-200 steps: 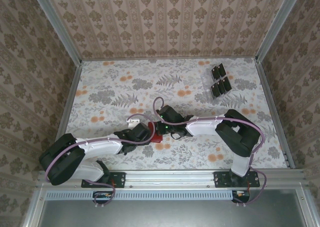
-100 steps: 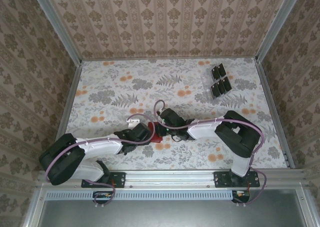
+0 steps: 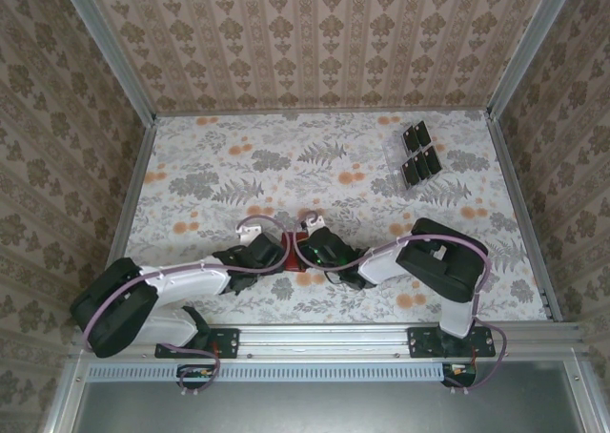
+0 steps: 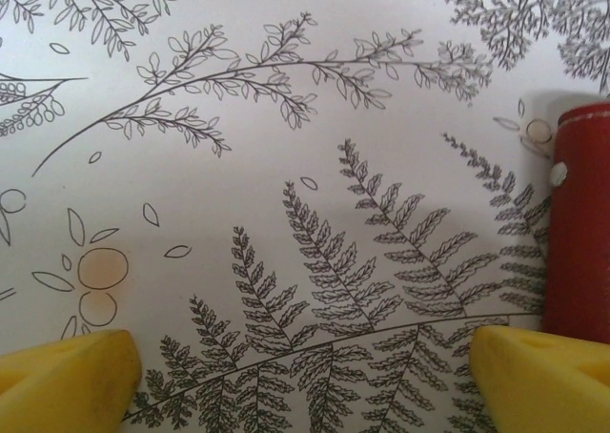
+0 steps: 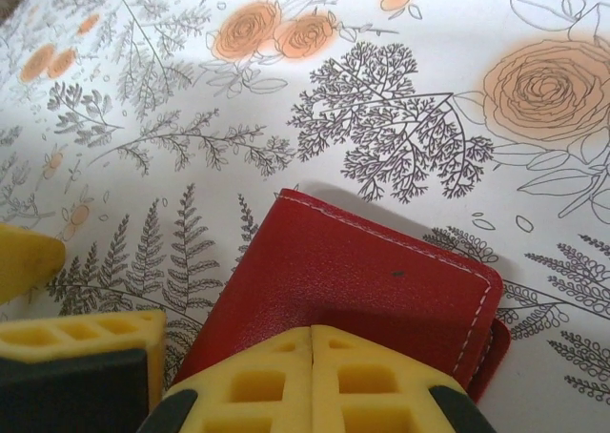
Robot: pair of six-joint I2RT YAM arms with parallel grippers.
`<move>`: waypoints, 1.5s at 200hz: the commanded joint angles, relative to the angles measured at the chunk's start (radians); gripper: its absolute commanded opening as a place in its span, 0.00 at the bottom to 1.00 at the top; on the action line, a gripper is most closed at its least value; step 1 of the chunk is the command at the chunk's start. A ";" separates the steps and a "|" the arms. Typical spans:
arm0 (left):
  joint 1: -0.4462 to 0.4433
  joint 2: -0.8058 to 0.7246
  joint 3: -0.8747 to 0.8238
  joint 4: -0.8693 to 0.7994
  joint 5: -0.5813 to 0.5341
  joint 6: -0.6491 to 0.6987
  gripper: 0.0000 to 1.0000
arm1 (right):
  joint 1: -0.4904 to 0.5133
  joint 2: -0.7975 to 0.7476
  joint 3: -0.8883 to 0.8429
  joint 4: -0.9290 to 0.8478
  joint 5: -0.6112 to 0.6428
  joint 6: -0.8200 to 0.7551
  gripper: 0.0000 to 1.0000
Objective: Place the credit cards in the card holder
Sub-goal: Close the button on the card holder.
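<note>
**Right arm over the red wallet (image 3: 300,263)**

Since a second ago the right arm has shifted only a little, and its wrist has turned. The right fingers (image 5: 257,385) are pressed together with no gap. They hide the wallet's near edge, so I cannot tell whether they pinch any of it. The left fingers (image 4: 67,381) are spread wide, low over the counter (image 3: 210,180). The folded wallet sits just beside one of them, cut off at the frame's edge, its white snap (image 4: 559,174) showing. The black cards (image 3: 420,153) sit well apart, near the far right corner, too small to count.
</note>
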 commanded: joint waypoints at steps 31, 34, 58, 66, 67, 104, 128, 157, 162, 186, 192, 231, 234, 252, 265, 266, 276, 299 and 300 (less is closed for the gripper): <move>0.091 -0.064 -0.035 -0.062 0.236 -0.068 1.00 | 0.087 0.167 -0.126 -0.276 0.099 0.032 0.00; 0.096 -0.070 -0.033 -0.071 0.236 -0.066 1.00 | 0.093 0.168 -0.126 -0.282 0.108 0.033 0.00; 0.154 -0.127 -0.013 -0.132 0.255 -0.043 1.00 | 0.138 0.198 -0.125 -0.325 0.190 0.046 0.00; 0.175 -0.144 -0.008 -0.146 0.266 -0.032 1.00 | 0.152 0.216 -0.122 -0.338 0.214 0.055 0.00; 0.177 -0.145 -0.007 -0.148 0.267 -0.031 1.00 | 0.154 0.219 -0.123 -0.338 0.216 0.056 0.00; 0.250 -0.190 0.026 -0.216 0.299 0.027 1.00 | 0.217 0.313 -0.094 -0.395 0.282 0.109 0.00; 0.272 -0.201 0.048 -0.250 0.316 0.054 1.00 | 0.240 0.327 -0.084 -0.422 0.285 0.136 0.00; 0.279 -0.208 0.060 -0.264 0.323 0.071 1.00 | 0.242 0.261 -0.063 -0.489 0.290 0.120 0.00; 0.280 -0.205 0.061 -0.263 0.325 0.072 1.00 | 0.242 0.249 -0.054 -0.509 0.292 0.110 0.00; 0.285 -0.194 0.069 -0.258 0.329 0.074 1.00 | 0.237 0.210 0.010 -0.588 0.300 0.049 0.05; 0.286 -0.191 0.070 -0.255 0.331 0.075 1.00 | 0.233 0.205 0.027 -0.604 0.300 0.036 0.07; 0.292 -0.165 0.082 -0.237 0.334 0.077 1.00 | 0.202 0.179 0.109 -0.656 0.281 -0.048 0.20; 0.293 -0.163 0.082 -0.236 0.334 0.078 1.00 | 0.199 0.176 0.115 -0.659 0.280 -0.056 0.21; 0.298 -0.147 0.087 -0.226 0.337 0.080 1.00 | 0.175 0.163 0.157 -0.671 0.271 -0.097 0.31; 0.302 -0.134 0.090 -0.218 0.339 0.080 1.00 | 0.154 0.151 0.190 -0.678 0.260 -0.129 0.35; 0.302 -0.132 0.091 -0.218 0.339 0.082 1.00 | 0.153 0.150 0.193 -0.678 0.259 -0.132 0.36; 0.305 -0.123 0.096 -0.212 0.340 0.081 1.00 | 0.135 0.144 0.226 -0.681 0.248 -0.158 0.42; 0.312 -0.105 0.103 -0.203 0.343 0.083 1.00 | 0.096 0.126 0.306 -0.694 0.216 -0.222 0.56; 0.312 -0.105 0.104 -0.202 0.344 0.083 1.00 | 0.094 0.126 0.311 -0.694 0.214 -0.223 0.57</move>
